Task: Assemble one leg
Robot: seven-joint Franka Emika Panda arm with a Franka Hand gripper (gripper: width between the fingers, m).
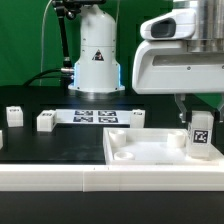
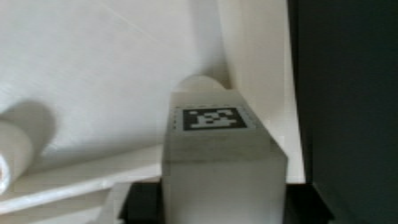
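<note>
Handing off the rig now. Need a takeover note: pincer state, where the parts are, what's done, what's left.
Pincer: appears shut on the leg, which is held upright with its tag toward the exterior camera.
Leg: at the corner of the top on the exterior view's right; can't tell if it is seated.
Three loose white blocks lie near the marker board.
Done: leg gripped and at the top.
Left: seat it, release.

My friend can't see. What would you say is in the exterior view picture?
The gripper holds a small white leg upright over the white tray-like top. Other legs lie on the black table near the marker board.
</note>
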